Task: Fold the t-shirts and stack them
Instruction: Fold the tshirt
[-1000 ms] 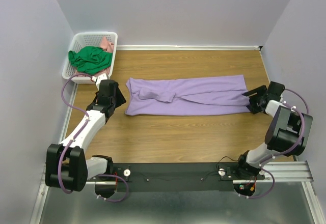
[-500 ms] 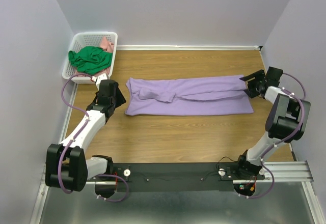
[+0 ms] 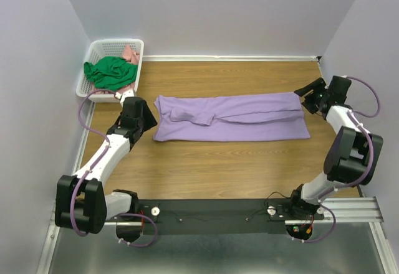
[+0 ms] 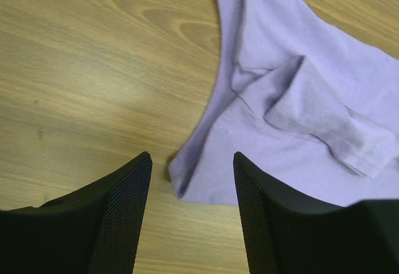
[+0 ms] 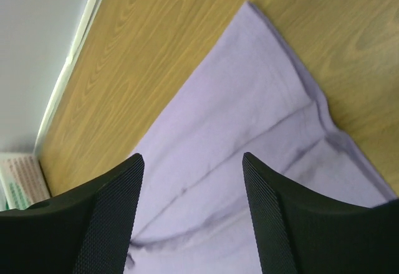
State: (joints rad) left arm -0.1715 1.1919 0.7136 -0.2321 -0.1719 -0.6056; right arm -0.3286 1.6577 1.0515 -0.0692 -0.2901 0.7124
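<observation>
A lavender t-shirt (image 3: 230, 117) lies folded into a long strip across the middle of the table, also seen as the lavender t-shirt (image 4: 299, 106) and lavender t-shirt (image 5: 249, 162) in the wrist views. My left gripper (image 3: 148, 119) hovers open just off the strip's left end, the near left corner showing beyond its fingers (image 4: 124, 212). My right gripper (image 3: 307, 98) stands open above the strip's far right corner, nothing between its fingers (image 5: 112, 218). A green t-shirt (image 3: 111, 72) and a salmon-pink t-shirt (image 3: 130, 54) lie bunched in the basket.
The white lattice basket (image 3: 103, 48) stands at the table's far left corner against the wall. Pale grey walls close in the table at the back and both sides. Bare wood (image 3: 218, 162) lies between the strip and the arm bases.
My right gripper has moved from the strip's near right corner up to its far right corner and narrowed slightly. The left arm has barely moved.
</observation>
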